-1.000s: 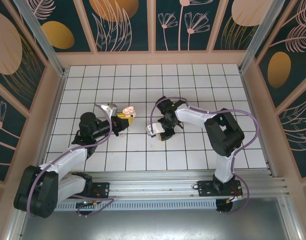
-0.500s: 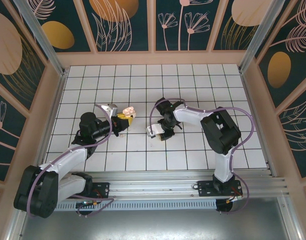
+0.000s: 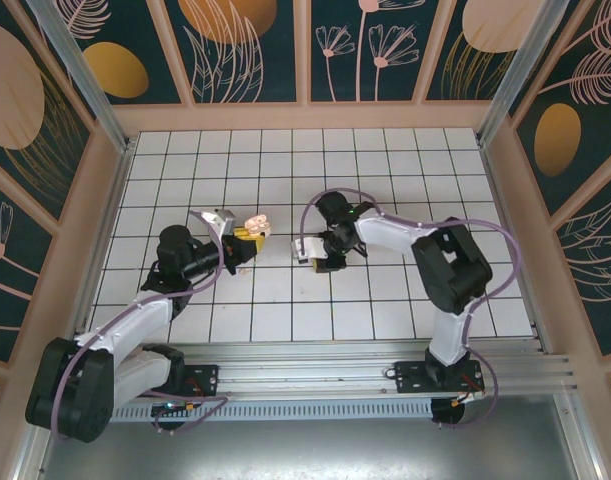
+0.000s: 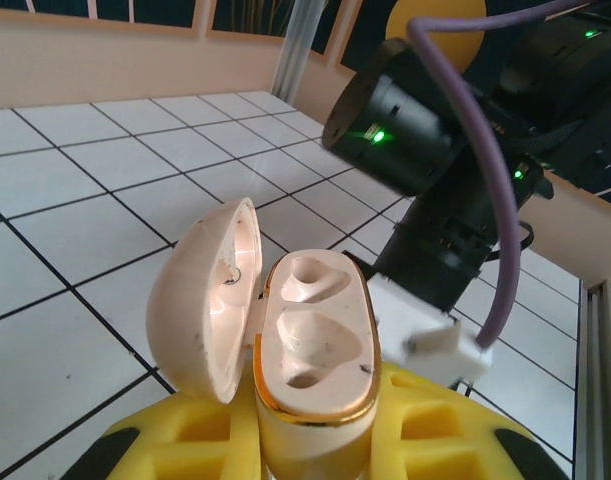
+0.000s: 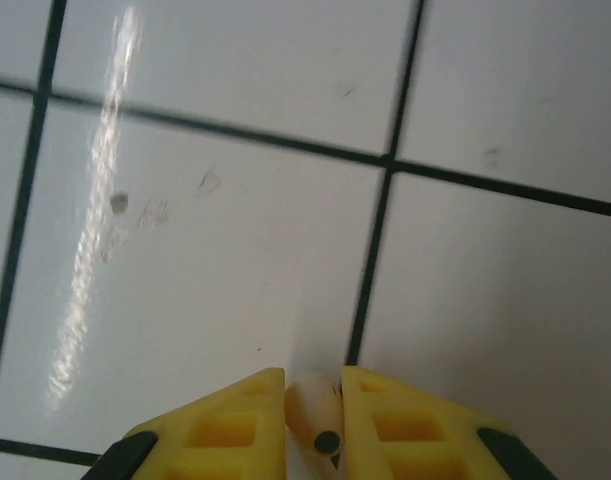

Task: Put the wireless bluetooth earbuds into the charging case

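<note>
Left gripper (image 4: 315, 445): closed narrowly on the lower body of the charging case (image 4: 316, 340), a yellow finger on each side, holding it upright and apparently lifted off the tiled floor (image 4: 75, 230).
Charging case: left of centre in the top view; its lid (image 4: 207, 300) is hinged open to the left and both sockets (image 4: 310, 335) face up, bare.
Right gripper (image 5: 313, 385): pinched narrowly on one earbud (image 5: 315, 408), near the case on its right side.
Earbud: a pale cream stem with a dark tip, clamped between the yellow fingers close above a white tile.
Risk, slip: the grip is on a thin, smooth stem, so the bud could likely twist or drop during the carry across.
Risk, orientation: the sockets are shaped, so a bud arriving turned the wrong way would probably rest on the rim and not seat.
Risk, collision: the two grippers are close together, and a low approach could knock the open lid or push the case askew in its grip.
Risk, wrong socket: left and right shapes differ, so a mismatch would block seating.
</note>
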`<state>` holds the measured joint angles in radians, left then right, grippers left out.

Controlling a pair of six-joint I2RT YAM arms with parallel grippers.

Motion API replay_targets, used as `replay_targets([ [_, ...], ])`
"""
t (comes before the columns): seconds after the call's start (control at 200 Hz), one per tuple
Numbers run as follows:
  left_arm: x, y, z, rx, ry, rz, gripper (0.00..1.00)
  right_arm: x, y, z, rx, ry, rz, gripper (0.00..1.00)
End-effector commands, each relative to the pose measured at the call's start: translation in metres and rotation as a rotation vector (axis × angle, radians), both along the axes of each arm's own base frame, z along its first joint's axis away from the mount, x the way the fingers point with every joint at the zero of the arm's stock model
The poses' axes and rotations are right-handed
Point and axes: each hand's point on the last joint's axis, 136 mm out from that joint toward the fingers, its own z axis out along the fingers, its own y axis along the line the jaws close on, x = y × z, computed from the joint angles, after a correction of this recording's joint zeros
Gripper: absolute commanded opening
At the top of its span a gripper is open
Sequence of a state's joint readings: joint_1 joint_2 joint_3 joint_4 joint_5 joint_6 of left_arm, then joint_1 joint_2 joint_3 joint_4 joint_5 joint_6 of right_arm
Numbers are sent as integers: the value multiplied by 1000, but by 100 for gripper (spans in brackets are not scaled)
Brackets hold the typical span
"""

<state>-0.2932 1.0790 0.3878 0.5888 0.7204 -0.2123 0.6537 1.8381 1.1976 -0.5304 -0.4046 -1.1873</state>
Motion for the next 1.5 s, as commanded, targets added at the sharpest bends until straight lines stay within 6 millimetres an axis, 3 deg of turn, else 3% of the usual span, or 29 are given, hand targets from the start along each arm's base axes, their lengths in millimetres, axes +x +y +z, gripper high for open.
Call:
replay_targets([
  [0.0,-1,-1,29,-29,-124,-17,16,2,17,57,256,31,-117,17],
  [0.26,-7,-8,41,-66,-179,-41,16,-12,11,127,628,129,-270,17],
  [0.495,-14,-43,46,-99,-205,-113,16,-12,-19,196,962,119,-409,17],
  [0.771,-14,-82,51,-121,-214,-217,16,-30,-36,249,1191,109,-406,19],
  [0.966,-14,-97,57,-132,-232,-258,15,-29,-36,271,1279,109,-401,19],
  [1.496,-18,-108,63,-113,-264,-298,15,-24,-9,283,1326,109,-343,19],
])
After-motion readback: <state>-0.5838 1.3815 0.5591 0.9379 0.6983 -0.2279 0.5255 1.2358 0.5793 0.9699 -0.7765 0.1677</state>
